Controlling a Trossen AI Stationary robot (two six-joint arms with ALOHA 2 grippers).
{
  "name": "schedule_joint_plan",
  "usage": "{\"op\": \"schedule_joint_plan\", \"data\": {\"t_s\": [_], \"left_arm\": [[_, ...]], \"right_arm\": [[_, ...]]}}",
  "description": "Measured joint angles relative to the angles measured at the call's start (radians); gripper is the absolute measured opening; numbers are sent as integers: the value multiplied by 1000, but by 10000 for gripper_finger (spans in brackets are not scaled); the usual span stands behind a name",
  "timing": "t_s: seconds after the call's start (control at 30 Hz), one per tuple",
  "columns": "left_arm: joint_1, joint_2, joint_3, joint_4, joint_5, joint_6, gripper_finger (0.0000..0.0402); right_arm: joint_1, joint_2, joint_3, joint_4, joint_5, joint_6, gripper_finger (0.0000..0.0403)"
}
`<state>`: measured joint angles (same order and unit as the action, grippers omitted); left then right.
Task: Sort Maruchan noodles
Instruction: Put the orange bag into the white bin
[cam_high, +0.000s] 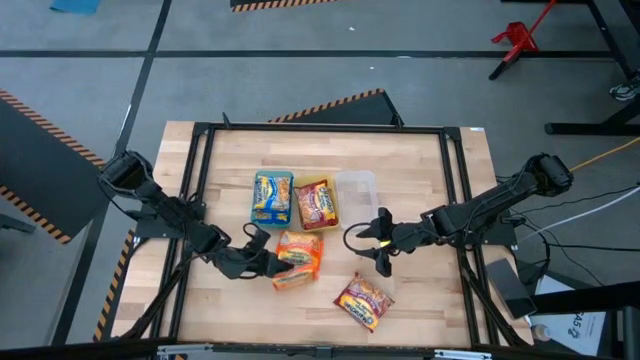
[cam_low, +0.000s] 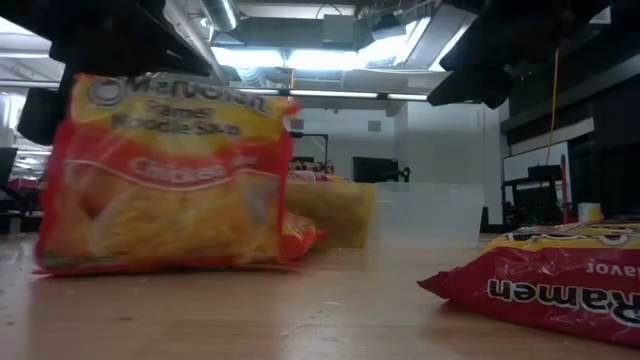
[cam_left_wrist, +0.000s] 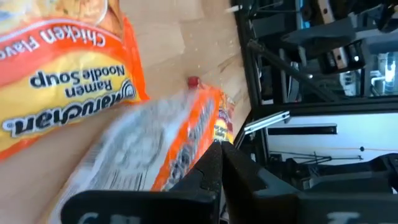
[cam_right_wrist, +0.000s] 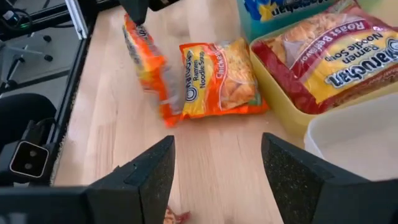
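Note:
An orange Maruchan packet (cam_high: 290, 278) stands on edge near the table's near middle, with my left gripper (cam_high: 268, 262) shut on it. A second orange packet (cam_high: 300, 248) lies flat beside it. A blue-yellow packet (cam_high: 272, 197) lies in a blue tray and a red one (cam_high: 315, 203) in a yellow tray. Another red packet (cam_high: 363, 300) lies on the table near the front edge. My right gripper (cam_high: 380, 250) hovers open to the right of the orange packets, touching nothing. My left gripper pinches the standing orange packet by its upper edge (cam_left_wrist: 214, 134) between the two shut fingers (cam_left_wrist: 211, 165), coming in low from the table's left. The packet stands on edge, tilted, its lower edge (cam_right_wrist: 168, 118) at the table beside the flat orange packet (cam_right_wrist: 217, 78).
A clear tray (cam_high: 357, 190) stands right of the yellow tray (cam_right_wrist: 280, 99). A black metal frame (cam_high: 200, 180) runs around the table top. Bare wood lies between the orange packets and the right gripper (cam_right_wrist: 217, 168).

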<state>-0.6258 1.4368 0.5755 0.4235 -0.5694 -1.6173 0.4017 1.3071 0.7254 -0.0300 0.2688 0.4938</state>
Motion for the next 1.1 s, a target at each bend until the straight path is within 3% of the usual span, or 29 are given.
{"op": "schedule_joint_plan", "data": {"t_s": [0.2, 0.33, 0.57, 0.67, 0.9, 1.1], "left_arm": [[9, 0, 0, 5, -20, 36, 0], [29, 0, 0, 4, -17, 66, 0], [82, 0, 0, -3, -20, 124, 0], [104, 0, 0, -3, -12, 160, 0], [137, 0, 0, 5, 160, 289, 2], [201, -7, 1, 65, 448, 490, 27]], "right_arm": [[54, 16, 0, 30, 76, -78, 223], [79, 92, 0, 191, 76, -200, 223], [76, 312, 4, 511, -123, -400, 223], [76, 404, 30, 537, -150, -437, 223], [37, 392, 42, 547, -212, -515, 223], [-16, 308, 43, 520, -64, -613, 223]]}}
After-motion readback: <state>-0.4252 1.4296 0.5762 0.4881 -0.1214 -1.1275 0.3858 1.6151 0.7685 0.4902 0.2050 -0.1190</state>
